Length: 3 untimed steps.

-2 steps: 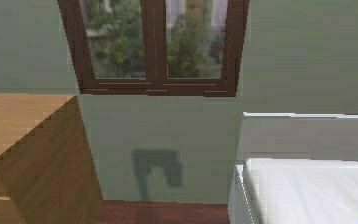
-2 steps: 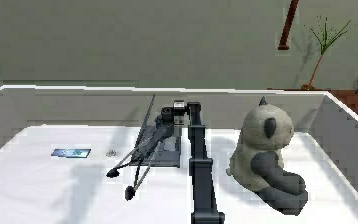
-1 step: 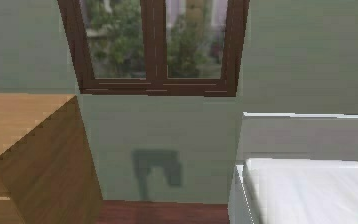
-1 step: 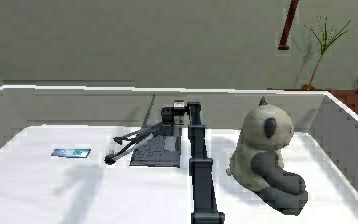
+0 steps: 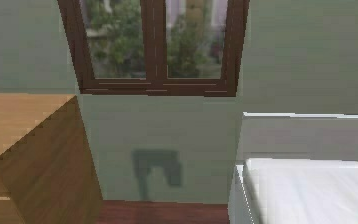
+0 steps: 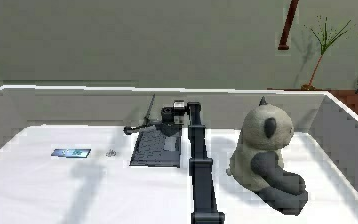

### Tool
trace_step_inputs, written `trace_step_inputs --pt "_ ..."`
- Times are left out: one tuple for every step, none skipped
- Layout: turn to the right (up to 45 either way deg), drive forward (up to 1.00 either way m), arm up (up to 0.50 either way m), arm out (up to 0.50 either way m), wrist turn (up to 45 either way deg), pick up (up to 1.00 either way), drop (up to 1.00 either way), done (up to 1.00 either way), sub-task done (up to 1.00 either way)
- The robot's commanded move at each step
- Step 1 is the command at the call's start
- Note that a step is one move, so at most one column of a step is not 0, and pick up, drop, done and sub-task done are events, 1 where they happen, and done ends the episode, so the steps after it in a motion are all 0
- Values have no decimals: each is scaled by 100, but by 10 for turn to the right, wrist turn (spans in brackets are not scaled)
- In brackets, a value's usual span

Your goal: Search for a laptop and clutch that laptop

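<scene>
In the arm side view a flat dark grey laptop (image 6: 153, 149) lies on the white bed (image 6: 47, 185), near its middle. The dark arm (image 6: 201, 170) rises from the bottom edge to the bed's far side. At its end the gripper (image 6: 137, 127) reaches left, with its thin fingers by the laptop's far edge. I cannot tell whether it holds anything, nor whether it touches the laptop.
A grey and white teddy bear (image 6: 263, 155) sits on the bed right of the arm. A small blue flat thing (image 6: 71, 153) lies left of the laptop. A potted plant (image 6: 325, 42) stands beyond. The forward view has a brown-framed window (image 5: 155, 45), a wooden cabinet (image 5: 37, 150) and the bed's end (image 5: 307, 185).
</scene>
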Motion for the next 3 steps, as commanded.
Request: trace_step_inputs --pt "0 0 0 0 450 0 0 0 0" --pt "0 0 -30 0 0 0 0 0 0" --pt "0 0 0 0 0 100 0 0 0"
